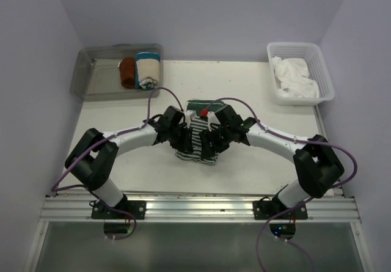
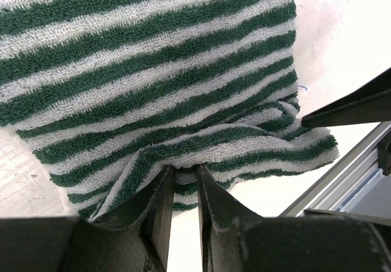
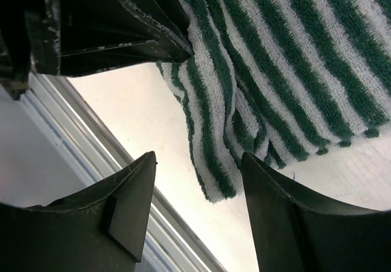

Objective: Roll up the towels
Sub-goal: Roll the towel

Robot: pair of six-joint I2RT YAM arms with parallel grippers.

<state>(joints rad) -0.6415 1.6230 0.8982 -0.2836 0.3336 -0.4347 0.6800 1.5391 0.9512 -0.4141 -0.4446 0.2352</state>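
A green-and-white striped towel point(image 1: 195, 147) lies in the middle of a white tabletop point(image 1: 244, 88), and everything else is placed around it. Pale lavender walls point(image 1: 201, 15) close in the table behind the towel and on both sides of it. On the near side of the towel, an aluminium rail point(image 1: 201, 208) runs along the table edge and carries both arm bases.

Far back and to the left of the towel stands a clear plastic bin point(image 1: 85, 76) holding a rust-brown rolled towel point(image 1: 127, 72) and a white rolled towel with a teal band point(image 1: 148, 69). Far back and to the right of the towel is a white slatted basket point(image 1: 324, 70) with loose white towels point(image 1: 293, 76) piled in it.

The left gripper point(image 2: 183, 174) is at the towel's near edge. Its fingers are drawn almost together and pinch a bunched fold of the striped cloth point(image 2: 153, 70), which puckers where they bite. The rest of the towel lies flat on the table beyond them.

The right gripper point(image 3: 198, 162) is just beside the same near edge of the towel point(image 3: 293, 58). Its jaws are spread wide with nothing between them, and bare tabletop shows in the gap. The towel's rumpled corner lies just beyond its fingertips.
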